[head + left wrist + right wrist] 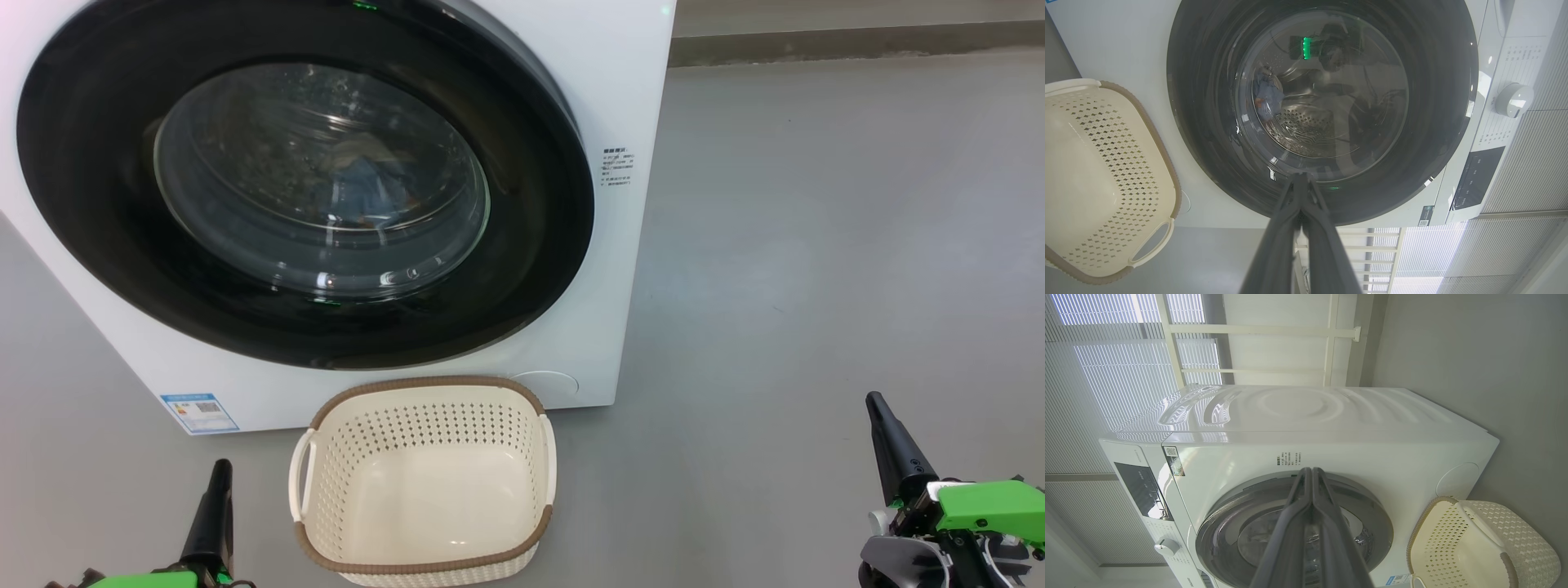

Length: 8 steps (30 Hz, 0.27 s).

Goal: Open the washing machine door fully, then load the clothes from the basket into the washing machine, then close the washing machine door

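Observation:
The white washing machine (608, 73) fills the upper left of the head view, and its round black-rimmed door (531, 245) lies flush against the front. Through the glass bowl, blue clothes (367, 184) lie in the steel drum, also visible as clothes (1267, 98) in the left wrist view. The cream basket (424, 425) stands on the floor before the machine with nothing inside. My left gripper (219, 474) is low at the left, fingers pressed together. My right gripper (880, 408) is low at the right, also shut and holding nothing.
Grey floor (816, 245) spreads to the right of the machine, up to a low wall base (857, 41). The control panel and a white dial (1513, 100) sit on the machine's front. Slatted window blinds (1118, 363) stand behind the machine.

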Available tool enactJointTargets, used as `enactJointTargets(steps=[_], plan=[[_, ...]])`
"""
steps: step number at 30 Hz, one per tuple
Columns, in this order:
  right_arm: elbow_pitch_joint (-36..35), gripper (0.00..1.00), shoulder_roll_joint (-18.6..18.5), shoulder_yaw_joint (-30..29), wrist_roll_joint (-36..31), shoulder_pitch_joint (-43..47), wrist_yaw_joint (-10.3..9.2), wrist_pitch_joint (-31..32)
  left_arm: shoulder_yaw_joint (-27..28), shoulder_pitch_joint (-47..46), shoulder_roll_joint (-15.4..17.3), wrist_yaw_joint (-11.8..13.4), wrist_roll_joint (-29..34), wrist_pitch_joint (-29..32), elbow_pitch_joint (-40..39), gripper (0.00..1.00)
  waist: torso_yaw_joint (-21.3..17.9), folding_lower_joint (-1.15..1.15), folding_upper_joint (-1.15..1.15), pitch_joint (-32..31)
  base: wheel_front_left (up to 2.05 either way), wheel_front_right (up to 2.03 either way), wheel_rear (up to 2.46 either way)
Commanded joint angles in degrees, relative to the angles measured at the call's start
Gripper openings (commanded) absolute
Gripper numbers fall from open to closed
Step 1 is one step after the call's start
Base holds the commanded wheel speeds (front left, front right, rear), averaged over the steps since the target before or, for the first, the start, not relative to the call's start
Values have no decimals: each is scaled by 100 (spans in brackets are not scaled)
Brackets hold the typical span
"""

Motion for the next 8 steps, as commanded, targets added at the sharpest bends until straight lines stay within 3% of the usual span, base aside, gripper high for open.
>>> enactJointTargets(steps=[1, 8], plan=[[-172, 0, -54, 105, -7, -242, 9, 42, 186, -264, 51, 2, -39, 41, -179, 0, 0, 0, 0, 0, 0, 0, 0], [-172, 0, -53, 105, -7, -242, 9, 42, 186, -264, 51, 2, -39, 41, -179, 0, 0, 0, 0, 0, 0, 0, 0]])
